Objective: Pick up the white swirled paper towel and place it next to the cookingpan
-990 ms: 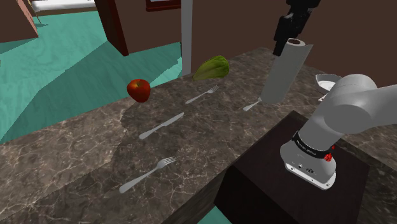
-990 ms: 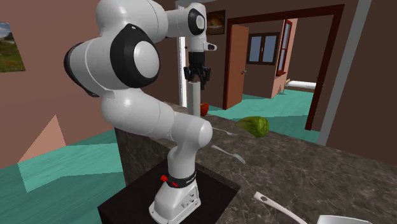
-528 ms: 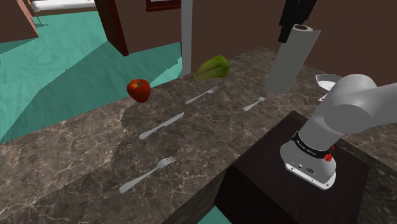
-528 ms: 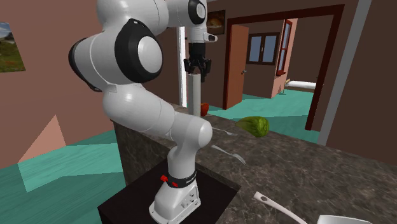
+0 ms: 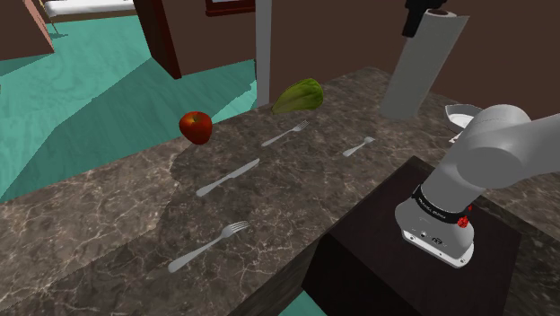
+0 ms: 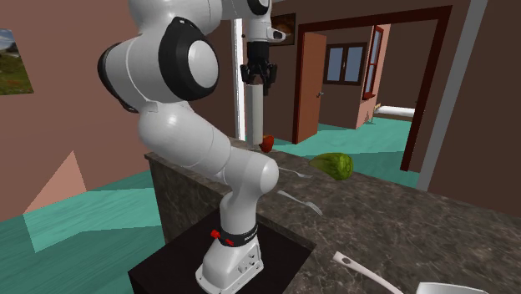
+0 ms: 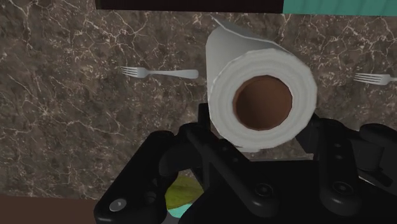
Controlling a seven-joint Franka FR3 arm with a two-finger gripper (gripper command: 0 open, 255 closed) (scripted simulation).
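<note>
My gripper (image 5: 418, 16) is shut on the top end of a pale grey paper towel roll (image 5: 420, 70), which hangs tilted a little above the dark marble counter (image 5: 135, 206). In the wrist view the roll (image 7: 262, 95) shows end on with a brown core, clasped by the gripper (image 7: 261, 124). In the second exterior view the roll (image 6: 257, 117) hangs below the gripper (image 6: 256, 77). The white cooking pan (image 5: 461, 115) sits at the counter's far right, partly hidden by the arm; its handle (image 6: 357, 269) shows near the stand.
On the counter lie a red apple (image 5: 196, 127), a green lettuce (image 5: 300, 95), a knife (image 5: 228, 177) and three forks (image 5: 208, 246) (image 5: 285, 135) (image 5: 359, 145). The black stand (image 5: 404, 265) fills the lower right. The counter drops off to teal floor (image 5: 81, 99).
The gripper has risen with the roll and shifted toward the shoulder view's right. The small fork beneath the roll now shows in full.
</note>
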